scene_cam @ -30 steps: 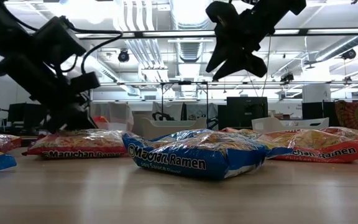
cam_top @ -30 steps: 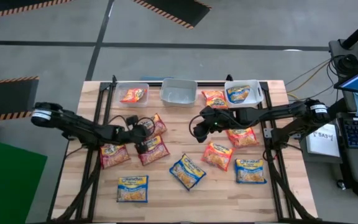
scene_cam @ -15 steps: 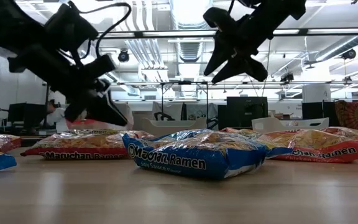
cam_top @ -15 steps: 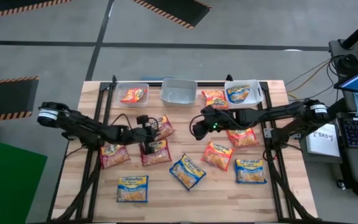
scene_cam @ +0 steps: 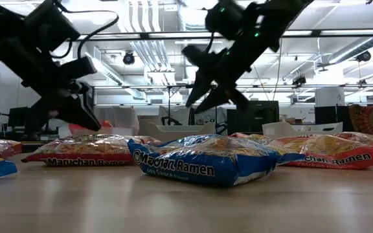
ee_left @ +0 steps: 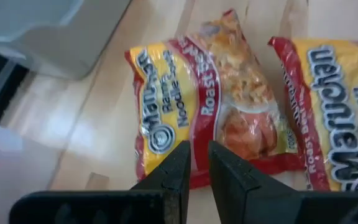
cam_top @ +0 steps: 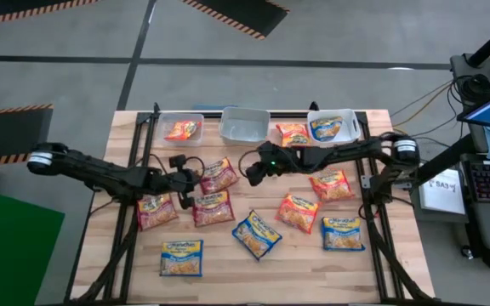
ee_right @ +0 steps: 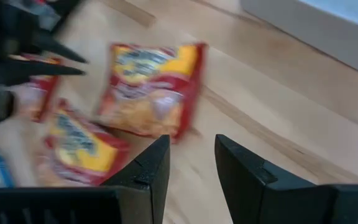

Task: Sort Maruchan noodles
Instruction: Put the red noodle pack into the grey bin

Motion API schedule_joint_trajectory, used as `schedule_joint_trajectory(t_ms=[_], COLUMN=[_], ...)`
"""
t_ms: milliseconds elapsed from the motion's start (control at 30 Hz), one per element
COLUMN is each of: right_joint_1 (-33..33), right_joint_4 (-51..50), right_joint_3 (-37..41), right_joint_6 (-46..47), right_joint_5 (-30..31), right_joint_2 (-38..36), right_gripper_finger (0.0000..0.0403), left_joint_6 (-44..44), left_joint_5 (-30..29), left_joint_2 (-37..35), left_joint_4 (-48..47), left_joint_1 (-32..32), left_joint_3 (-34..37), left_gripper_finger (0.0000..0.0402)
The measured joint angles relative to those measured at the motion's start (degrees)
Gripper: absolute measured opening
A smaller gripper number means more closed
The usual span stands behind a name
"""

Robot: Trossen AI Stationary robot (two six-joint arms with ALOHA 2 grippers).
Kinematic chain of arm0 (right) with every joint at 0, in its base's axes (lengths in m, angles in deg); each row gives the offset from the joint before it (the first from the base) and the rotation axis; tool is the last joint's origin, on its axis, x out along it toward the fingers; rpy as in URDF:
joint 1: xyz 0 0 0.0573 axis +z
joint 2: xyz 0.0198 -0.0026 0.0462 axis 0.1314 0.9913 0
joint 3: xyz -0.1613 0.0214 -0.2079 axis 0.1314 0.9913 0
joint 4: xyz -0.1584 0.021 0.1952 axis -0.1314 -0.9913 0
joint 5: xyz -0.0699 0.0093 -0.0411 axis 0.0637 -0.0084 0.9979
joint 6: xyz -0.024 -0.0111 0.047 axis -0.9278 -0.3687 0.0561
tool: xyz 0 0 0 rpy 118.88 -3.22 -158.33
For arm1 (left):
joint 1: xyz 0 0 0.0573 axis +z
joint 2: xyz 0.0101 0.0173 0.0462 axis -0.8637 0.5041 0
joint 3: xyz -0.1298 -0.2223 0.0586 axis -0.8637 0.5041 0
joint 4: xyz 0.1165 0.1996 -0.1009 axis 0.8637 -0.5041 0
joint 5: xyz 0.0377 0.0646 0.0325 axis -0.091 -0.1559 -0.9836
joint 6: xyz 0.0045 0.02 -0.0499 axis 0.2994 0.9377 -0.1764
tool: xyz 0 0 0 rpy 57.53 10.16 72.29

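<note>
surface: pale wood-plank table [cam_top: 304,263], dark frame rails at both sides
room: grey floor with hazard-striped mats; desk with laptop at right; open ceiling pipes and monitors in low view
bins: 3 bins along far edge, left bin [cam_top: 181,127], middle bin [cam_top: 244,125], right bin [cam_top: 333,126]
noodles: 11 packets [cam_top: 256,234]; 9 on table, 1 orange in left bin, 1 blue in right bin
left gripper [cam_top: 190,177]: nearly closed, empty, above red packet [ee_left: 210,118]
right gripper [cam_top: 250,168]: partly open, empty, mid-table

Left hand [ee_left: 194,163] narrow, right hand [ee_right: 192,163] parted.
</note>
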Motion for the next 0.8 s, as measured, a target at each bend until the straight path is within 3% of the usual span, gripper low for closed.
schedule_joint_trajectory(t_ms=[500,800], right_joint_1=[-4.24,-5.2], right_joint_4=[-5.06,-4.38], right_joint_3=[-15.28,-15.87], right_joint_6=[-5.34,-5.88], right_joint_5=[-9.83,-9.92], right_joint_2=[13.11,13.77], right_gripper_finger=[0.0127,0.0039], left_joint_6=[-4.45,-4.44], left_joint_5=[-1.28,-1.39], left_joint_2=[4.93,8.16], left_joint_4=[8.79,11.04], left_joint_1=[0.0,0.0], left_joint_3=[3.86,4.36], left_gripper_finger=[0.0039,0.0039])
